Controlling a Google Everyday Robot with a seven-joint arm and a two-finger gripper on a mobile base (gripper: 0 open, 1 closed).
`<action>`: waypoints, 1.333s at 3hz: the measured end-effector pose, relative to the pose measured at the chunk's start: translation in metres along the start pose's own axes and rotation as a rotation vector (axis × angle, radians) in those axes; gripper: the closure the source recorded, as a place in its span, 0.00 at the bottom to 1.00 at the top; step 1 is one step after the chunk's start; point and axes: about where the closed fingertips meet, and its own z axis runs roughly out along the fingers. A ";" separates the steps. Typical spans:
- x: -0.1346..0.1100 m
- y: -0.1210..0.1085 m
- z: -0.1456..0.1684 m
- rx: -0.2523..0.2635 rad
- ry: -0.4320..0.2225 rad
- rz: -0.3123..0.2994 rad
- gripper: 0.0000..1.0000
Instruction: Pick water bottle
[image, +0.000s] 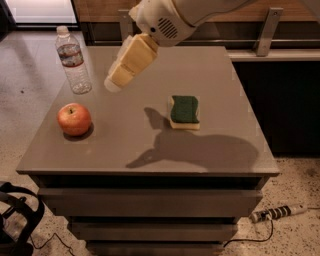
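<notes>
The gripper (116, 81) hangs at upper left, just beside the water bottle (73, 61); it is fully open. A sideways brush could topple the bottle off the tabletop (120, 131).

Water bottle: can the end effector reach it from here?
Probably yes. The end effector hangs beside the upright water bottle, with nothing between them; the apple stands clear, nearer the front.
</notes>
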 end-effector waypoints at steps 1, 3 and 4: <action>-0.005 -0.022 0.043 0.058 0.030 0.081 0.00; 0.015 -0.076 0.114 0.122 -0.056 0.240 0.00; 0.015 -0.076 0.114 0.122 -0.056 0.240 0.00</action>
